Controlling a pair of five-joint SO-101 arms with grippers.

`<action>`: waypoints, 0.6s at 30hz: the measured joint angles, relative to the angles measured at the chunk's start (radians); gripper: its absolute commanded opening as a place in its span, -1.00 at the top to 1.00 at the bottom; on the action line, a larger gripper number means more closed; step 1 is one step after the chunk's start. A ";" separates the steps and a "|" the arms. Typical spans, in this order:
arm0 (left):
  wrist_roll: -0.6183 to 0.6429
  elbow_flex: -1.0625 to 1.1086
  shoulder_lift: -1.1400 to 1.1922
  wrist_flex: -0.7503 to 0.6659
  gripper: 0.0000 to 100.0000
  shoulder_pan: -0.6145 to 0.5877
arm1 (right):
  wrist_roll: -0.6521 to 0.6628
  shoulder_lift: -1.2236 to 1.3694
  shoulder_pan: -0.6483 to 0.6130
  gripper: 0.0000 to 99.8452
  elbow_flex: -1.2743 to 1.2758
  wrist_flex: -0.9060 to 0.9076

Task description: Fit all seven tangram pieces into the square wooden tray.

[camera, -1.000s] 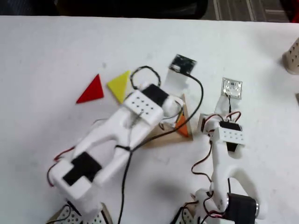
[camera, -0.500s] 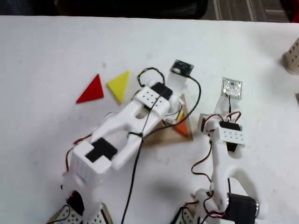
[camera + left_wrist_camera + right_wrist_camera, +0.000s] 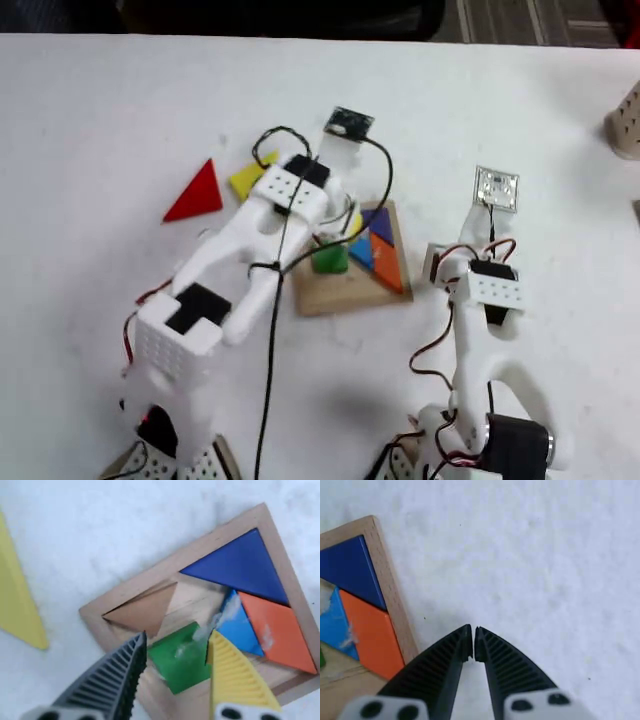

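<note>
The square wooden tray (image 3: pixel 345 298) lies mid-table and holds a dark blue triangle (image 3: pixel 240 565), an orange piece (image 3: pixel 277 635) and a light blue triangle (image 3: pixel 237 627). Part of its floor (image 3: pixel 142 612) is bare wood. My left gripper (image 3: pixel 178 637) hangs over the tray's left part, open above the green square (image 3: pixel 177 660), which sits tilted against the tray floor. On the table left of the tray lie a yellow triangle (image 3: pixel 248 178) and a red triangle (image 3: pixel 195 193). My right gripper (image 3: pixel 472 642) is shut and empty, low over the white table just right of the tray rim (image 3: pixel 390 605).
The left arm's body (image 3: pixel 230 270) and its black cable (image 3: pixel 275 300) stretch from the front left to the tray. The right arm (image 3: pixel 485 310) stands at the front right. A beige perforated object (image 3: pixel 625 125) sits at the far right edge.
The left arm has swung to the left, uncovering the coloured pieces in the tray and bringing the green square into view. The right arm has kept still.
</note>
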 measured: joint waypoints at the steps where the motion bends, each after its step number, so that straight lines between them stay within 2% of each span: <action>1: -0.008 0.000 0.000 0.002 0.56 -0.002 | 0.000 0.000 0.000 0.97 0.000 0.000; 8: -0.046 0.006 -0.173 0.158 0.57 -0.003 | 0.000 0.000 0.000 0.97 0.000 0.000; 11: -0.046 0.087 -0.250 0.186 0.68 -0.003 | 0.000 0.000 0.000 0.97 0.000 0.000; 14: -0.048 0.219 -0.264 0.129 0.95 -0.006 | 0.000 0.000 0.000 0.97 0.000 0.000; 18: -0.046 0.373 -0.264 -0.040 0.95 -0.054 | 0.000 0.000 0.000 0.97 0.000 0.000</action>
